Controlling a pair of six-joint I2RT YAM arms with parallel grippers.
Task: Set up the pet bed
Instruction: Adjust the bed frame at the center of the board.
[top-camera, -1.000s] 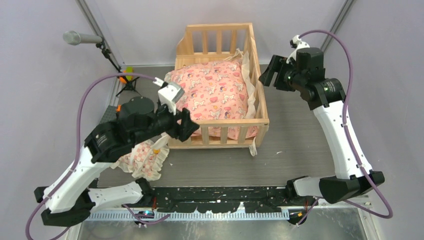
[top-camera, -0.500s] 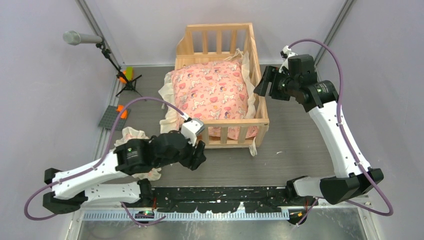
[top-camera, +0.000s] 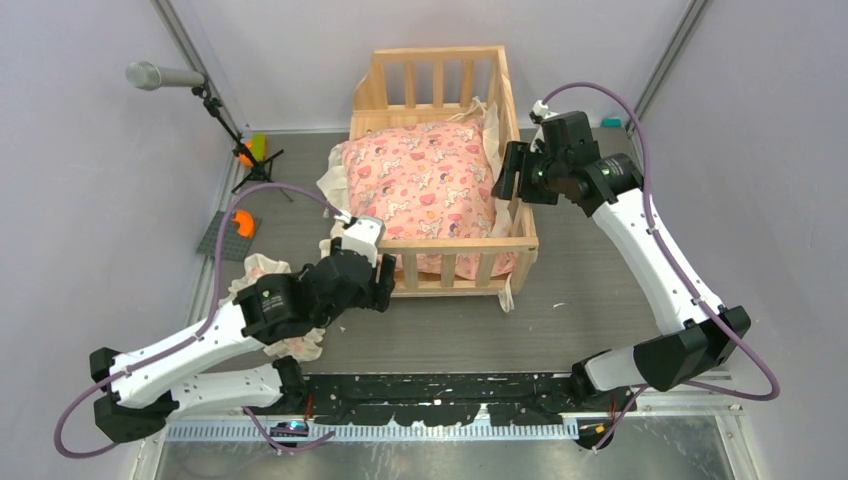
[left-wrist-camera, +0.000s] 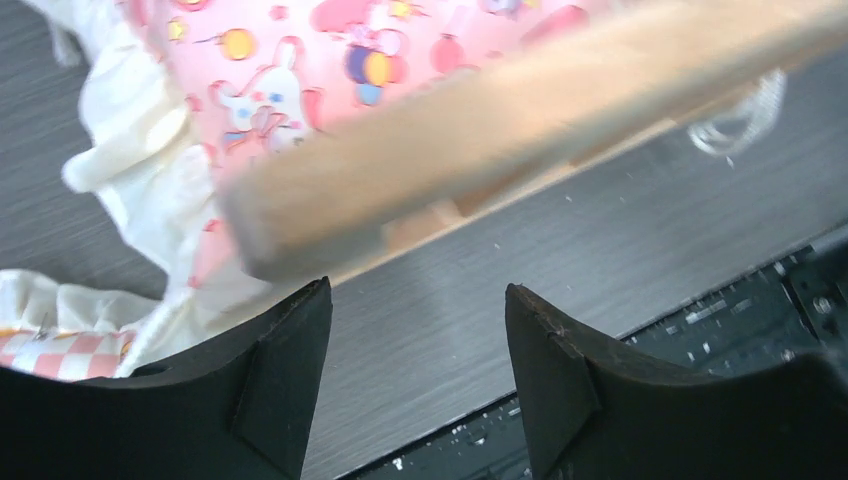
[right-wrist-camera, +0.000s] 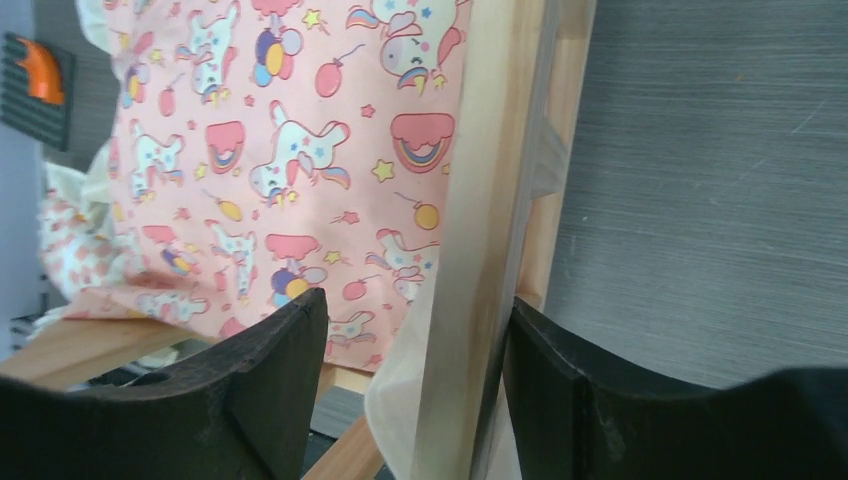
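Note:
The pet bed (top-camera: 460, 243) is a pale wooden slatted frame in the middle of the table, with a pink printed cushion (top-camera: 420, 185) lying inside it. My right gripper (top-camera: 508, 178) stands open astride the bed's right top rail (right-wrist-camera: 490, 200). Its outer finger (right-wrist-camera: 560, 380) lies against the wood, its inner finger (right-wrist-camera: 270, 370) over the cushion (right-wrist-camera: 290, 150). My left gripper (top-camera: 388, 285) hangs open by the bed's front left corner. In the left wrist view the gripper (left-wrist-camera: 417, 292) is just below the front rail (left-wrist-camera: 520, 110), with only bare table between its fingers.
A small frilled pillow (top-camera: 262, 272) lies on the table under my left arm. A microphone on a stand (top-camera: 160, 75) and a grey plate with an orange piece (top-camera: 230, 232) sit at the far left. A black perforated strip (top-camera: 440, 385) runs along the near edge.
My left arm swung from the cushion's left edge down to the bed's front left corner. My right gripper moved left onto the bed's right rail and narrowed slightly.

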